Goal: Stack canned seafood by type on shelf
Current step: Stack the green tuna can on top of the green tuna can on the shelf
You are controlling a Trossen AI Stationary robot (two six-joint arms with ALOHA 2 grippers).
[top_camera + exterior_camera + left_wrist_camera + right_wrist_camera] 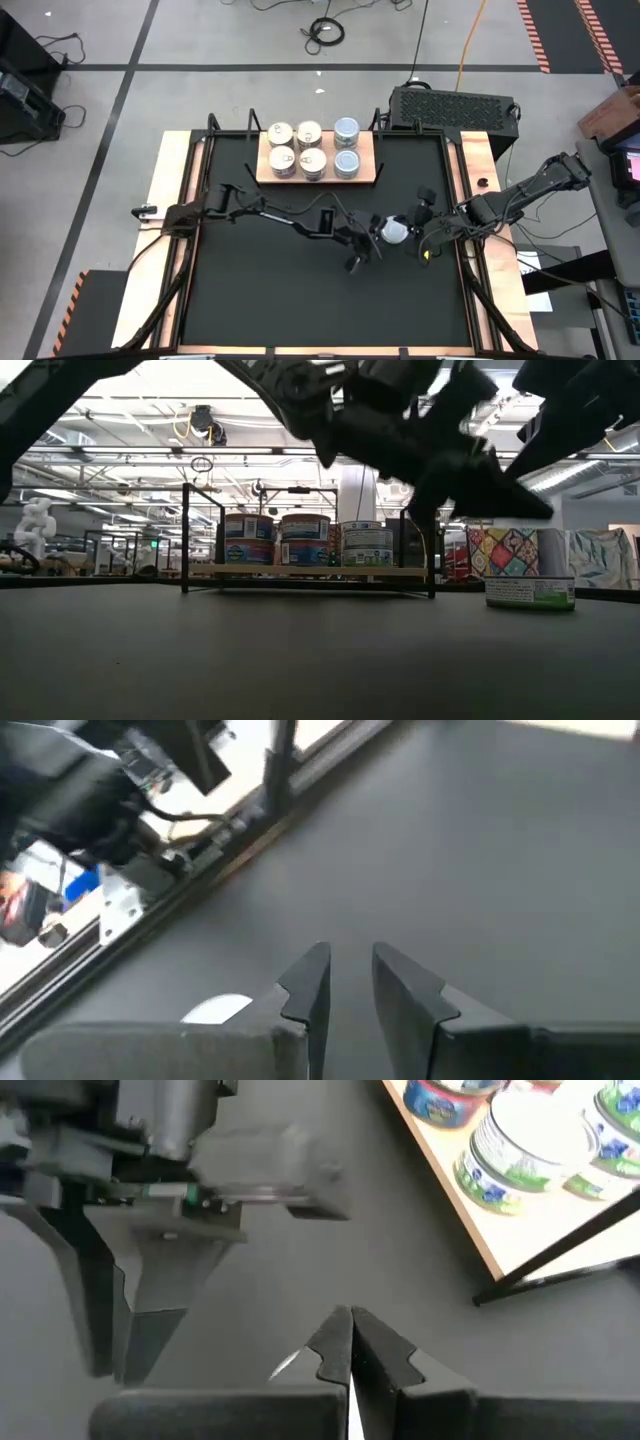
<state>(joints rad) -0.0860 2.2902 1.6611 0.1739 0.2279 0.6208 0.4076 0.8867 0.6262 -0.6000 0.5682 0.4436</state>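
Note:
The shelf (366, 168), a light wooden board with black rods, stands at the table's far middle. It holds cream-topped tins (296, 148) on its left and blue-topped tins (346, 145) on its right, stacked two high in the low view (305, 540). One more tin of canned seafood (395, 232), with a white top, stands alone on the black table toward the right (530, 592). My left gripper (368, 248) hovers just left of this tin, open by a narrow gap (350, 965) with nothing between the fingers. My right gripper (423, 243) is shut (350, 1320) just right of the tin.
A black box (452, 105) sits beyond the table's far right corner. Wooden strips (172, 190) run along the table's left and right sides. Bare black tabletop (290, 290) stretches between the shelf and the near edge.

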